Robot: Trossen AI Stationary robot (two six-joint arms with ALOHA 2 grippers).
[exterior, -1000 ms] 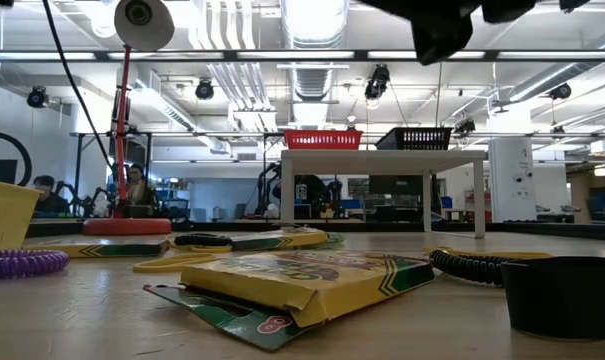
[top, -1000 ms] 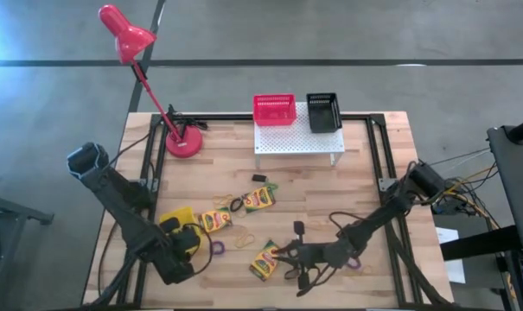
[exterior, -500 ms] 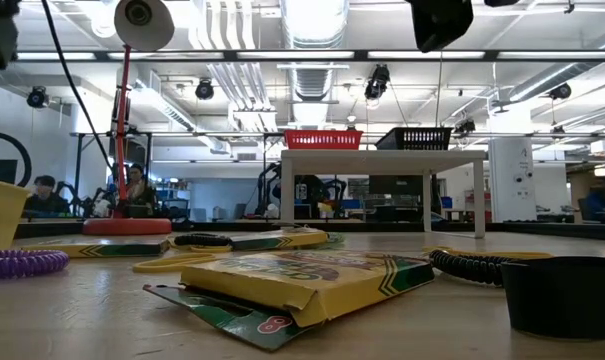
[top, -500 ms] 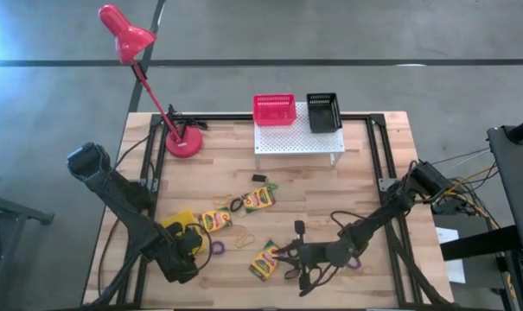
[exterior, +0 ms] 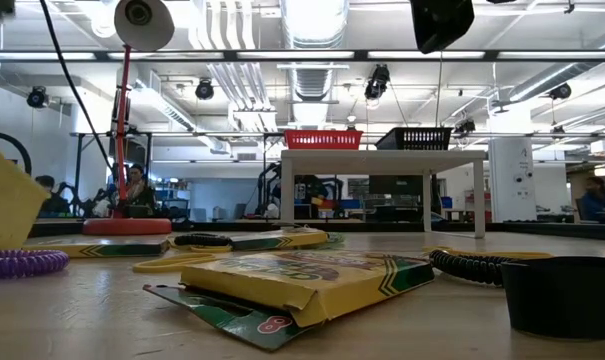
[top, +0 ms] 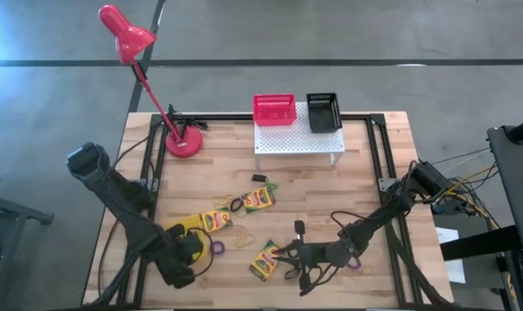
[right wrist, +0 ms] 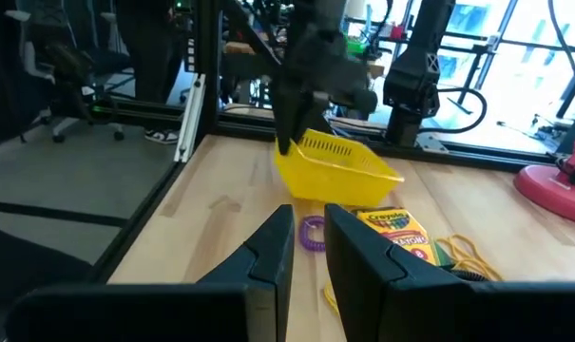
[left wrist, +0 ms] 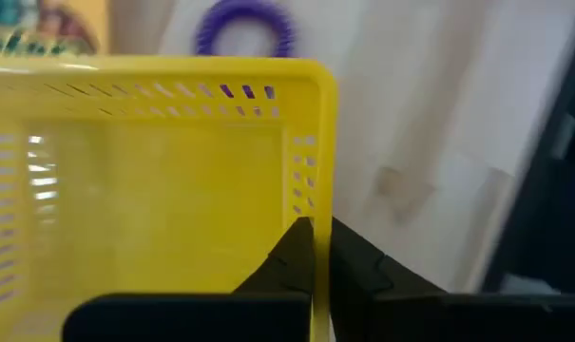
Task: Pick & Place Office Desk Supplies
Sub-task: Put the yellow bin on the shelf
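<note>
From above, the yellow mesh basket [top: 181, 231] sits at the near left of the table [top: 365, 186], tipped up, its long axis running roughly left to right. The left gripper [top: 185, 246] grips its near rim, the arm reaching in low from the far left. A purple elastic loop [top: 217, 248] lies just right of the basket, and a crayon box [top: 216, 219] lies just beyond it. The right gripper [top: 283, 255] is held well above the table by another crayon box [top: 264, 259] near the middle front. The red basket [top: 273, 110] and black basket [top: 323, 112] stand on the white shelf [top: 297, 136] at the far side.

At table height, a yellow corner of the basket [exterior: 4, 205] rises tilted at the far left above the purple loop [exterior: 22, 263]. The flat crayon box [exterior: 312, 280] lies nearest.

In the left wrist view, the left gripper [left wrist: 315, 261] has its fingers pinched narrowly on the yellow basket's [left wrist: 154, 180] slotted wall, the purple loop [left wrist: 244, 27] beyond it.

In the right wrist view, the right gripper [right wrist: 309, 237] holds nothing, its fingers parted by a narrow gap. The yellow basket [right wrist: 335, 169] hangs tilted beyond.
</note>
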